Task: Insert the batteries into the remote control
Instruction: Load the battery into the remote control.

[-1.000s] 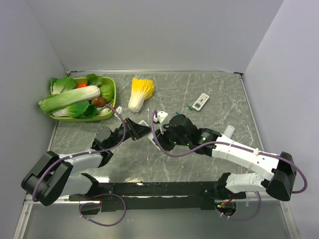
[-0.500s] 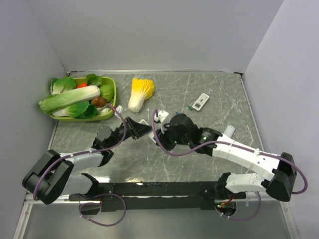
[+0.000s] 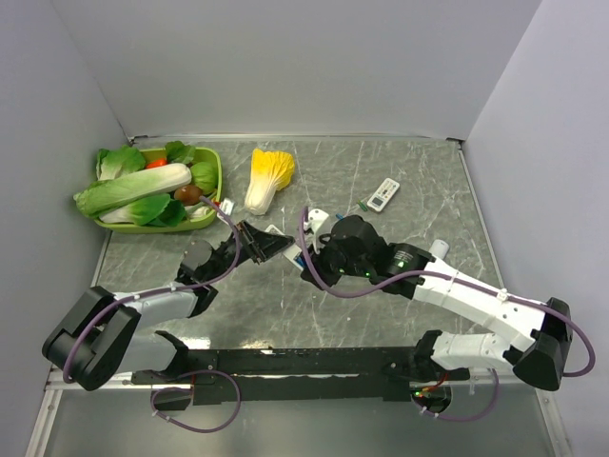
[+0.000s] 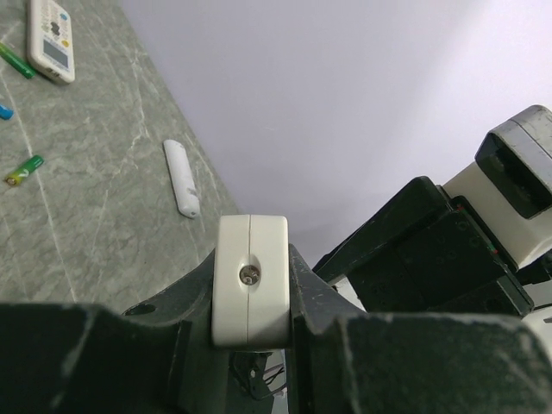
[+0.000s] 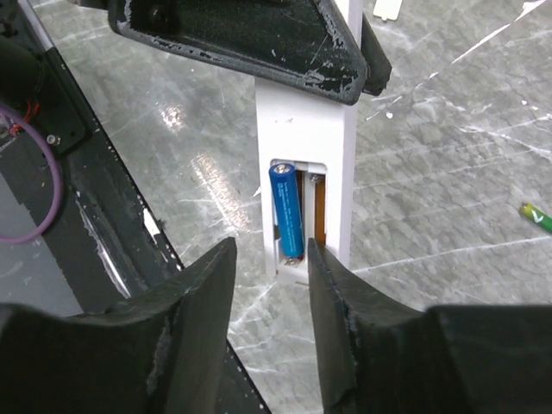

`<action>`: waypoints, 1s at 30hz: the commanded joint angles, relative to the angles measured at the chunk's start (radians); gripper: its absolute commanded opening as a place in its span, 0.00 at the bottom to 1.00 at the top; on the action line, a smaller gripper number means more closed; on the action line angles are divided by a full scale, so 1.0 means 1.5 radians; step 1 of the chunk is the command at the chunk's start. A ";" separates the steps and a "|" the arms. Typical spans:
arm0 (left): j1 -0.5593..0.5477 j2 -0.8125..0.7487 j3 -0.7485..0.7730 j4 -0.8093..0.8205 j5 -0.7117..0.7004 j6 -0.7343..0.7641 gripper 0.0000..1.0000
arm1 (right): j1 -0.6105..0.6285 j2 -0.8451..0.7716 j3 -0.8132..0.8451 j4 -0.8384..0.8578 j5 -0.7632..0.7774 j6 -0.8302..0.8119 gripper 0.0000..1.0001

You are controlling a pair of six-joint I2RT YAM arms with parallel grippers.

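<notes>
We count two remotes. The left claw (image 4: 250, 302) is clamped on the held remote (image 5: 306, 129), one finger on each flat side, and lifts it clear of the worktop (image 4: 95, 198). From the left wrist we see this remote end-on, a white block squeezed between the dark fingers.

From the right wrist, its battery bay is uncovered and faces the camera. One blue battery (image 5: 287, 211) lies lengthwise in the left slot. The slot beside it shows a coppery strip.

The right claw (image 5: 270, 250) stands just in front of the bay. Its two fingers (image 5: 203, 293) are apart and grip nothing.

The spare remote (image 4: 47, 39) lies flat on the worktop, buttons up, well away from both claws.

Near it we count three loose batteries:
- One green battery (image 4: 15, 60) lies just beside the spare remote.
- One small blue battery (image 4: 3, 110) is cut off by the picture's edge.
- One green-and-yellow battery (image 4: 23, 170) lies closest to the arms.

With the one in the bay, that makes four batteries. One narrow white strip (image 4: 181, 177) lies alone on the worktop near the wall; we cannot tell what it is.

From above, one green basket (image 3: 217, 176) heaped with vegetables sits at the far left. One yellow-leaved cabbage (image 3: 268, 178) lies on the worktop beside it.
</notes>
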 commanded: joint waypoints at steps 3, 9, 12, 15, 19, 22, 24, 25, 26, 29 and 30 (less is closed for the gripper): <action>-0.006 -0.006 0.034 0.074 0.037 -0.035 0.02 | -0.014 -0.045 0.060 -0.059 0.040 -0.034 0.52; -0.006 -0.026 0.055 0.017 0.058 -0.011 0.02 | -0.019 -0.081 0.107 -0.070 -0.003 -0.102 0.58; -0.005 -0.038 0.065 -0.007 0.072 0.003 0.02 | -0.030 -0.090 0.134 -0.079 -0.063 -0.145 0.60; -0.005 -0.044 0.075 -0.026 0.087 0.007 0.02 | -0.041 -0.086 0.154 -0.095 -0.123 -0.200 0.67; -0.005 -0.046 0.099 -0.048 0.128 0.005 0.02 | -0.043 -0.075 0.179 -0.122 -0.171 -0.313 0.69; -0.005 -0.053 0.109 -0.071 0.140 0.005 0.02 | -0.044 -0.083 0.179 -0.129 -0.199 -0.387 0.69; -0.005 -0.058 0.122 -0.102 0.153 0.009 0.02 | -0.043 -0.089 0.163 -0.125 -0.220 -0.425 0.68; -0.005 -0.060 0.126 -0.111 0.158 0.014 0.02 | -0.044 -0.094 0.158 -0.121 -0.226 -0.460 0.68; -0.005 -0.062 0.130 -0.133 0.169 0.017 0.02 | -0.044 -0.095 0.147 -0.119 -0.234 -0.473 0.68; -0.004 -0.071 0.149 -0.177 0.185 0.032 0.02 | -0.043 -0.089 0.143 -0.126 -0.266 -0.521 0.67; -0.005 -0.075 0.157 -0.188 0.188 0.040 0.02 | -0.043 -0.085 0.147 -0.132 -0.282 -0.538 0.66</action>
